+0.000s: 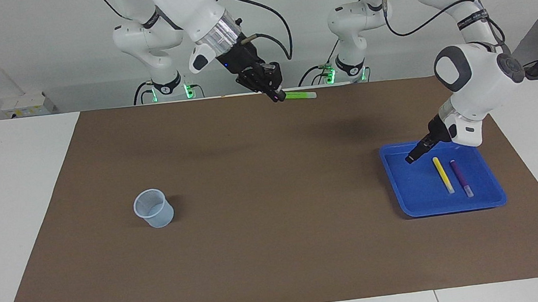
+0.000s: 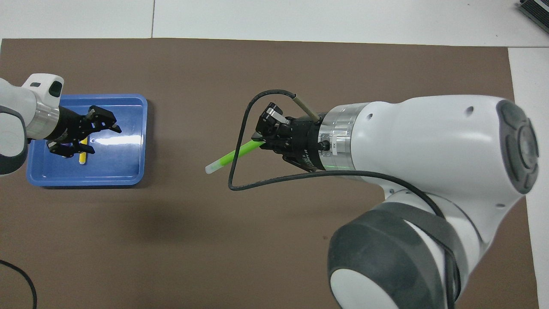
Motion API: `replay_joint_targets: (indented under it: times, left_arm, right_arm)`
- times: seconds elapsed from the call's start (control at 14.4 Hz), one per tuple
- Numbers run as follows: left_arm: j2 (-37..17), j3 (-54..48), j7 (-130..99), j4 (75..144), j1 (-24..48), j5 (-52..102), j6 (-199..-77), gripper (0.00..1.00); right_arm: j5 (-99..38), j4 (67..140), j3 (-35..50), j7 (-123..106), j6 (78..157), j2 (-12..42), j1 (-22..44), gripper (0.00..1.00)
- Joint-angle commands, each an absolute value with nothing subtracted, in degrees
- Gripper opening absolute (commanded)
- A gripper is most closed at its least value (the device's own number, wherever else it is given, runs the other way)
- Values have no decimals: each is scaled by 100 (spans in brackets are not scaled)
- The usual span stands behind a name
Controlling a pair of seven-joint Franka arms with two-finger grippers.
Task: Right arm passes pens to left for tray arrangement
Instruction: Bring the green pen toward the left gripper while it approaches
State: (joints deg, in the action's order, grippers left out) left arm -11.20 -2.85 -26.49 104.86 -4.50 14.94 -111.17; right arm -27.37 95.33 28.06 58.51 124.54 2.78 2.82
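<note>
Facing view: two white robot arms stand at one long edge of a white desk (image 1: 21, 194) covered by a brown mat (image 1: 278, 248).
Right end effector (image 1: 277, 96): raised high over the middle of the mat's depth, near the middle of the desk's length; its fingers are clamped together on one end of the green pen.
Green pen (image 1: 299, 95): held in the air, lying almost level, its whitish tip pointing toward the left arm's end of the desk.
Left end effector (image 1: 410, 158): hangs low over the blue tray, over about the middle of it; in the overhead view its fingers (image 2: 112, 127) stand apart with nothing between them.
Blue tray (image 1: 420, 205): rests on the mat at the left arm's end of the desk.
Yellow pen (image 1: 443, 174): lies flat in the tray, apart from the left end effector.
Purple pen (image 1: 461, 178): lies flat in the tray just beside the yellow pen and roughly parallel to it, on the side toward the desk's end.
Cup (image 1: 153, 208): a small see-through bluish cup standing upright on the mat toward the right arm's end of the desk, well apart from the tray.
</note>
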Motion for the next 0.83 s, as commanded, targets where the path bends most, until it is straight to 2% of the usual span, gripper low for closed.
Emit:
replay_joint_targets:
  times: [0.0,0.55,0.76]
  left_arm:
    - [-993,-237,-3556,10161,-413,1862,-10513,93]
    - [-826,-246,-6938,9343,-457,2960,-9063,93]
    - [-555,-359,-7924,9360,-378,3120,-9062,93]
  right_arm:
    - [-2900,9879,2821,5976,12621,26,298,0]
    - [-3155,10186,2812,5925,12779,-114,536,0]
    - [-3155,10572,2821,5871,13769,-193,798,0]
